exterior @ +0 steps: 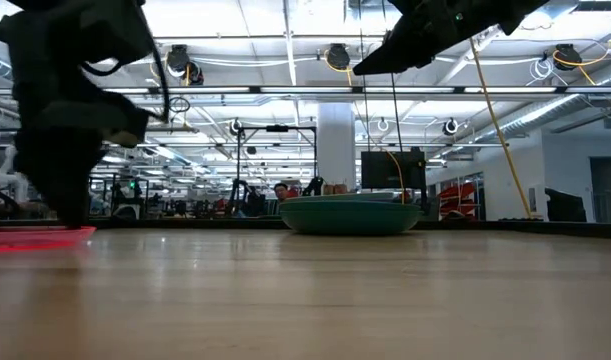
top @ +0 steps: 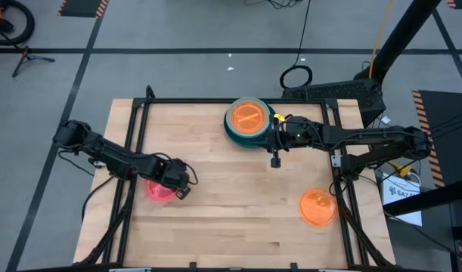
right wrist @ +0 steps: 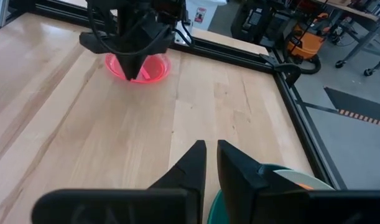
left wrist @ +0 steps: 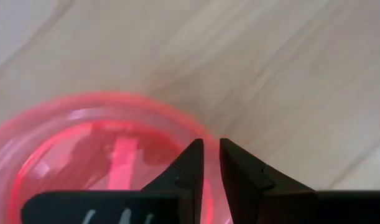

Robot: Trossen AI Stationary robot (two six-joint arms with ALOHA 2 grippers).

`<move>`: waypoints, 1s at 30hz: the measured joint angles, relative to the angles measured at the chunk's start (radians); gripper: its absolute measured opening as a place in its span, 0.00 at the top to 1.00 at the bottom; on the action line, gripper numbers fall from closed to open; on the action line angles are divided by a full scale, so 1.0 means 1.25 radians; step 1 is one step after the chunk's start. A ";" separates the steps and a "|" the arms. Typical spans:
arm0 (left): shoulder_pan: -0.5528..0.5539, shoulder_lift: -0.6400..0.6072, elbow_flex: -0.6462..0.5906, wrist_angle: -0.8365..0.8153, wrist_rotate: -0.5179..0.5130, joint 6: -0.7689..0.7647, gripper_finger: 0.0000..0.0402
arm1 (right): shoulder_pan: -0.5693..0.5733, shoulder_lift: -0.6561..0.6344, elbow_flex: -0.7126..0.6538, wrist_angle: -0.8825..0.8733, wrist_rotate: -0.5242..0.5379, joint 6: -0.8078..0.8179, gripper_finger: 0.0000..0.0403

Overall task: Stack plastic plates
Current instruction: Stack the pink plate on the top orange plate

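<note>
From above, the left gripper [top: 179, 183] sits low over a pink plate [top: 159, 190], which lies on the wooden bench [top: 231, 219] beneath and just to the left of its jaws. The right gripper [top: 275, 155] hangs beside a stack of plates [top: 248, 121], dark green at the bottom with an orange plate on top; the stack lies just behind those jaws. A lone orange plate [top: 317, 207] lies well apart from both grippers, near the bench edge on the right arm's side.

At bench height, the green stack [exterior: 349, 214] stands in mid-distance, with the right arm overhead. The left arm's dark bulk comes down onto the pink plate [exterior: 37, 238].

Through the left wrist camera, the jaws are nearly together, a thin gap between them, their tips over the pink plate's [left wrist: 84, 149] rim; whether they pinch it cannot be told.

Through the right wrist camera, the jaws are nearly together and empty, the stack's green rim [right wrist: 283, 186] just beside them. Far ahead, the left gripper [right wrist: 132, 73] points down into the pink plate [right wrist: 153, 68].
</note>
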 joint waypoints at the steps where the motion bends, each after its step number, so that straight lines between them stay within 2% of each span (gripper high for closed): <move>1: 0.005 0.000 0.000 0.038 -0.007 0.015 0.86 | 0.000 0.000 0.000 0.000 0.000 0.000 0.92; 5: 0.014 0.000 0.013 0.216 -0.014 0.154 0.86 | 0.000 0.000 0.000 0.000 0.000 0.000 0.92; 7: 0.015 0.000 0.047 0.223 -0.013 0.238 0.86 | 0.000 0.000 0.000 0.000 0.000 0.000 0.92; 9: 0.015 0.000 0.093 0.155 -0.010 0.330 0.86 | 0.000 0.000 0.000 0.000 0.000 0.000 0.92; 12: 0.015 0.000 0.167 -0.026 -0.010 0.474 0.86 | 0.000 0.000 0.000 0.000 0.000 0.000 0.92; 14: 0.023 -0.001 0.198 -0.140 -0.040 0.548 0.86 | 0.000 0.000 0.000 0.000 0.000 0.000 0.92; 16: 0.040 -0.001 0.201 -0.209 -0.068 0.625 0.86 | 0.000 0.000 0.000 0.000 0.000 0.000 0.92; 19: 0.075 -0.001 0.185 -0.276 -0.065 0.723 0.86 | 0.000 0.000 0.000 0.000 0.000 0.001 0.92; 24: 0.170 -0.001 0.129 -0.273 -0.027 0.810 0.86 | 0.000 0.000 0.000 0.000 0.000 0.000 0.92; 30: 0.258 -0.001 0.103 -0.255 0.048 0.846 0.86 | 0.000 0.000 0.000 -0.008 0.000 0.002 0.92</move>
